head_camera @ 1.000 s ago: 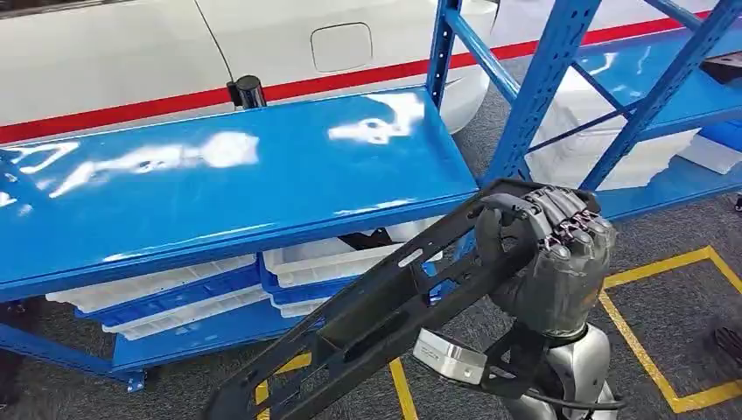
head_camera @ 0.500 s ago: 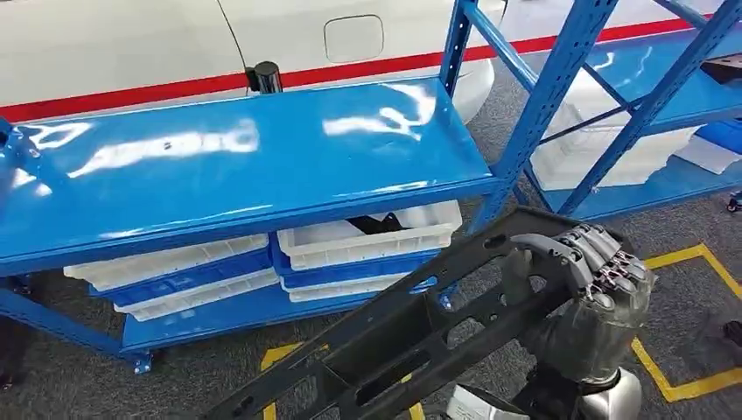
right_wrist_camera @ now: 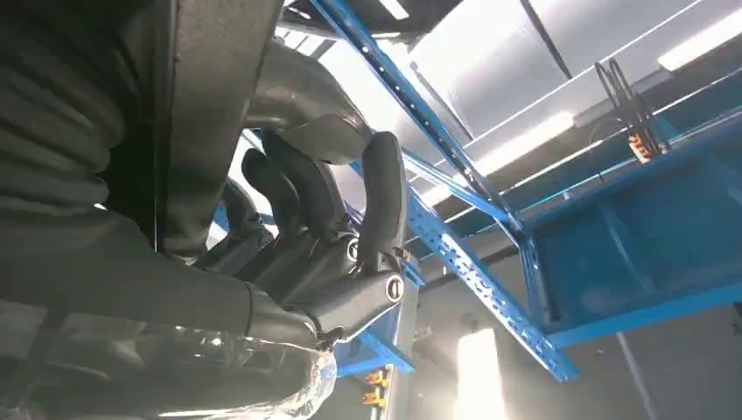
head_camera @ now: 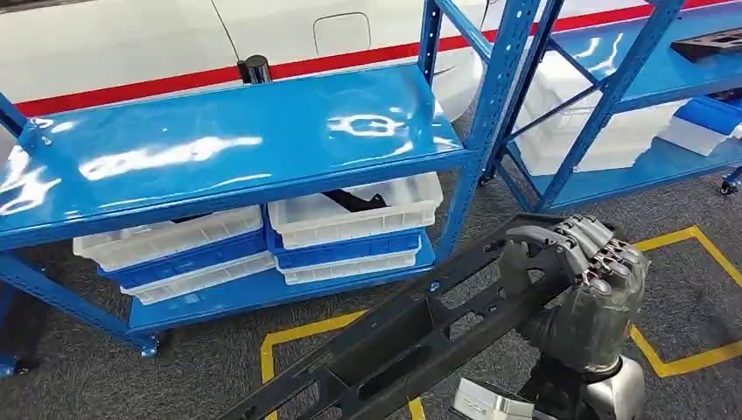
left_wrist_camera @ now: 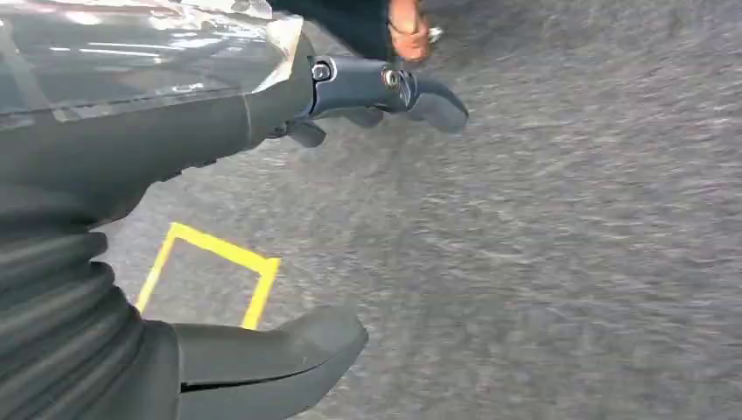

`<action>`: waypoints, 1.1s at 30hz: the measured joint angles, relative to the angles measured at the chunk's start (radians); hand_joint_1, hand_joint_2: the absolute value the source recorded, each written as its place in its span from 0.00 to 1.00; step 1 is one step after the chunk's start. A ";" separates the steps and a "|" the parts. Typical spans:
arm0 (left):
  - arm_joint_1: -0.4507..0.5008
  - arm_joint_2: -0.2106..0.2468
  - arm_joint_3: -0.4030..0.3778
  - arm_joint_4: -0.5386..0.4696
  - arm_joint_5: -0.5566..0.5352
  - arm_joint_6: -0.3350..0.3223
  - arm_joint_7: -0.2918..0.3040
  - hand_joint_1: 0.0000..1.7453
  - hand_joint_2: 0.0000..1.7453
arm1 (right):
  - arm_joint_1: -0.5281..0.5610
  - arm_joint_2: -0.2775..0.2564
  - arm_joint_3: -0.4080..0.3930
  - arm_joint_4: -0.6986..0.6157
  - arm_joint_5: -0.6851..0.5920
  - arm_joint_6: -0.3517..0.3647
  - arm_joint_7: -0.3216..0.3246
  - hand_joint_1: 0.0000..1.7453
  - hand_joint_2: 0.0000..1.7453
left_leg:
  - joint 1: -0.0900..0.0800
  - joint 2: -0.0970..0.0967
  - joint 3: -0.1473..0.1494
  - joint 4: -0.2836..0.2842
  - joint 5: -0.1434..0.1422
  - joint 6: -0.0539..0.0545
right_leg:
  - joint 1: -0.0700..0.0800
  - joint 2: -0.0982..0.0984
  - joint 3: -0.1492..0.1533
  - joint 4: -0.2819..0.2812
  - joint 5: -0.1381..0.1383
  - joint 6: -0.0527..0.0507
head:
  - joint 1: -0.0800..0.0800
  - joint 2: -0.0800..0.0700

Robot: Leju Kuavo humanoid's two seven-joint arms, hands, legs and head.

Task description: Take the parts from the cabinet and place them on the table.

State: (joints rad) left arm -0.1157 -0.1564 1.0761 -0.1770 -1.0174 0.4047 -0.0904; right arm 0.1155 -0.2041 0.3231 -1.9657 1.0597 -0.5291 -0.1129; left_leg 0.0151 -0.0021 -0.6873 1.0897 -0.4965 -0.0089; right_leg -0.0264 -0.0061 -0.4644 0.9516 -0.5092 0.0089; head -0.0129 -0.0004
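— What does your right hand [head_camera: 579, 273] hold?
— Its fingers wrap the long black part [head_camera: 411, 337], in front of the blue cabinet [head_camera: 262, 149].
— And your left hand [left_wrist_camera: 262, 219]?
— Fingers spread, holding nothing.

Head view high, downward onto blue rack [head_camera: 262, 149]; wrist views close.

Camera shifted — cabinet [head_camera: 262, 149] apparently farther
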 joint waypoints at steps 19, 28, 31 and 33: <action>-0.025 0.007 0.006 -0.008 -0.039 -0.008 0.008 0.00 1.00 | -0.306 0.028 -0.082 0.255 0.032 0.230 0.068 0.89 1.00 | -0.015 0.014 0.105 -0.116 0.078 0.066 | 0.010 0.000 -0.222 0.337 -0.088 0.040 | 0.012 0.000; -0.041 0.007 0.006 -0.008 -0.040 -0.008 0.023 0.00 1.00 | -0.495 0.075 -0.078 0.455 0.100 0.270 0.103 0.89 1.00 | -0.016 0.010 -0.002 -0.114 0.208 0.025 | 0.028 0.008 0.042 0.005 -0.044 0.028 | 0.009 0.000; -0.040 0.009 0.006 -0.008 -0.039 -0.008 0.027 0.00 1.00 | -0.564 0.111 -0.065 0.554 0.115 0.287 0.103 0.89 1.00 | -0.007 0.002 -0.035 -0.046 0.086 0.008 | 0.009 0.004 0.001 0.005 -0.001 -0.009 | 0.010 0.000; -0.043 0.009 0.007 -0.008 -0.037 -0.005 0.028 0.00 1.00 | -0.622 0.141 -0.050 0.628 0.133 0.285 0.104 0.89 1.00 | -0.005 -0.001 -0.071 0.117 -0.039 -0.004 | 0.012 0.005 -0.028 0.007 0.032 -0.014 | 0.010 0.000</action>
State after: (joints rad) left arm -0.1584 -0.1472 1.0826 -0.1854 -1.0544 0.3994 -0.0622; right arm -0.5068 -0.0633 0.2735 -1.3381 1.1925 -0.2441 -0.0088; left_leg 0.0105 -0.0031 -0.7578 1.2068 -0.5356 -0.0126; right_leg -0.0139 -0.0008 -0.4923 0.9583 -0.4775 -0.0050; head -0.0030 -0.0004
